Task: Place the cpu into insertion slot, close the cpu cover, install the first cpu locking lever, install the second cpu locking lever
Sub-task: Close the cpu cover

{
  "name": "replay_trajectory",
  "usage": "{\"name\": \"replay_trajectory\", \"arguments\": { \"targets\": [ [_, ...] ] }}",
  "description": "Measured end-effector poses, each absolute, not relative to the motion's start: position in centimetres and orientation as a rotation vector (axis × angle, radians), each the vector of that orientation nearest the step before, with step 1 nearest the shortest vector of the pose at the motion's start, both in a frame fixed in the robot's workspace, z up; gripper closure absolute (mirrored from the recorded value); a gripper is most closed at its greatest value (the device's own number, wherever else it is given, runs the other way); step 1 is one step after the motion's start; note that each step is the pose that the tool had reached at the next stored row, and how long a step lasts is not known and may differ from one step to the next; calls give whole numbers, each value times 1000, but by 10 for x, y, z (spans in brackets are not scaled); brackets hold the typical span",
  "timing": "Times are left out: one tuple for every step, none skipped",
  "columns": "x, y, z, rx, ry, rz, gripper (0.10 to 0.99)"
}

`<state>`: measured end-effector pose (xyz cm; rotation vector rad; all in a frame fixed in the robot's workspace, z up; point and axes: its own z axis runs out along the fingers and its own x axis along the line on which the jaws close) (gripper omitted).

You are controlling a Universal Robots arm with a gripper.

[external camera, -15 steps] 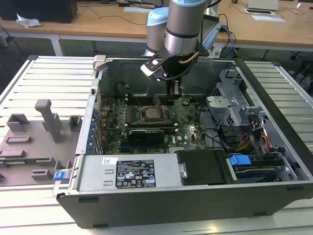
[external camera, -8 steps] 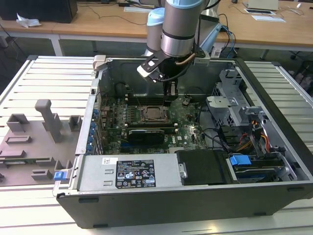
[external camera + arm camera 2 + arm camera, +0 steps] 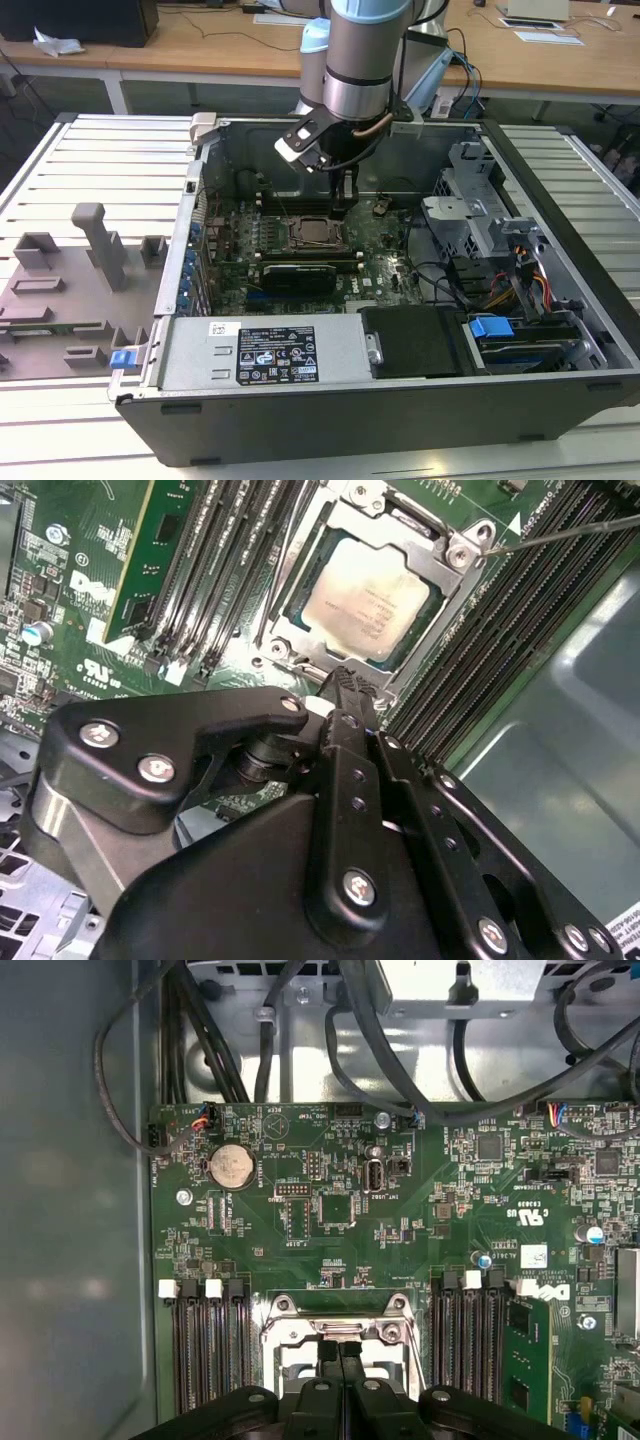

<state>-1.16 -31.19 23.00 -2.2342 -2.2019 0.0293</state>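
The cpu (image 3: 365, 600), pale silver-grey, lies flat in the insertion slot (image 3: 318, 233) on the green motherboard. The cpu cover (image 3: 455, 555), a metal frame, lies down around the chip, whose top shows through its window. A thin locking lever (image 3: 565, 533) runs off from one corner of the cover, out over the memory slots. My gripper (image 3: 345, 685) hangs just above the socket's edge with its black fingers pressed together and nothing between them. In the first wrist view the gripper (image 3: 340, 1348) sits over the cover's (image 3: 290, 1332) rim. The exterior view puts the gripper (image 3: 341, 205) at the socket's far side.
Long black memory slots (image 3: 510, 620) flank the socket on both sides. Black cables (image 3: 300, 1050) hang along the case wall. A power supply (image 3: 265, 355) and a drive cage (image 3: 480, 220) fill the case's near and right parts. A grey fixture plate (image 3: 70, 290) lies outside on the exterior view's left.
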Motion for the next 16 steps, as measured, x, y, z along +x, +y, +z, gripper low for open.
{"name": "replay_trajectory", "arguments": {
  "targets": [
    [-12, -312, 230, -2234, -2202, 29, 980],
    [-12, -312, 229, -2234, -2202, 29, 980],
    [-13, -312, 228, -2234, -2202, 29, 980],
    [-14, -312, 227, -2234, -2202, 29, 980],
    [-15, -312, 227, -2234, -2202, 29, 980],
    [-16, -312, 226, -2234, -2202, 29, 980],
    [-16, -312, 226, -2234, -2202, 29, 980],
    [-17, -312, 225, -2234, -2202, 29, 980],
    [-17, -312, 225, -2234, -2202, 29, 980],
    [-18, -312, 224, -2234, -2202, 29, 980],
    [-18, -312, 223, -2234, -2202, 29, 980],
    [-19, -312, 222, -2234, -2202, 29, 980],
    [-20, -312, 222, -2234, -2202, 29, 980],
    [-20, -312, 221, -2234, -2202, 29, 980],
    [-21, -312, 220, -2234, -2202, 29, 980],
    [-22, -312, 220, -2234, -2202, 29, 980]
  ]
}}
